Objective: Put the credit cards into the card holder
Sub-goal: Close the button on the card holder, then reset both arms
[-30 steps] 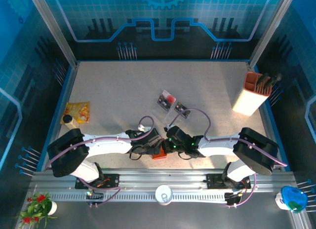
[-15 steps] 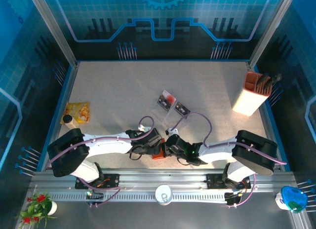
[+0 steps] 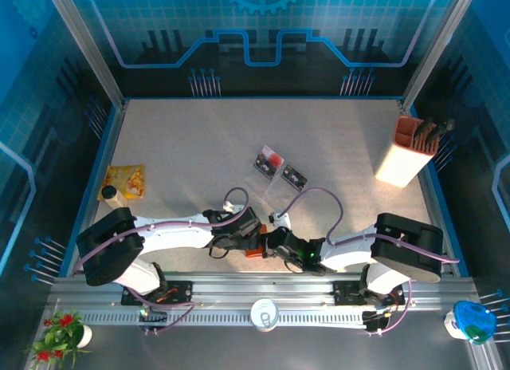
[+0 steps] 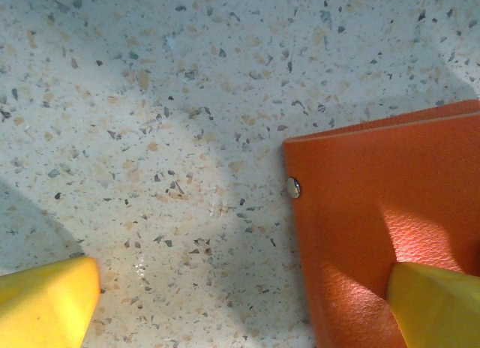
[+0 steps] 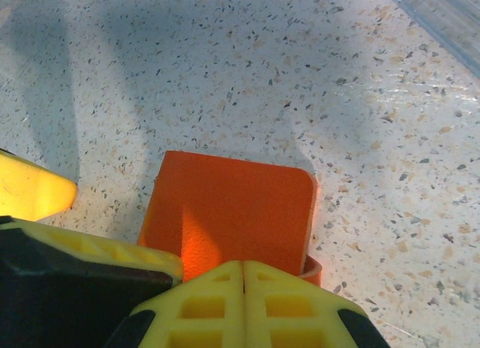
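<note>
Card holder (image 4: 360, 213): matt, finely grained orange leather look, shiny metal snap (image 4: 294, 187); desk (image 4: 187, 100): smooth speckled stone look

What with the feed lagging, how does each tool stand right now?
Left tool: open, straddling the orange wallet edge.
Right tool: shut at the wallet's flap; whether it grips it cannot be told.

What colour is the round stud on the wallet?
Shiny silver round stud on the orange folding card holder; clearest in the left wrist view.
</note>
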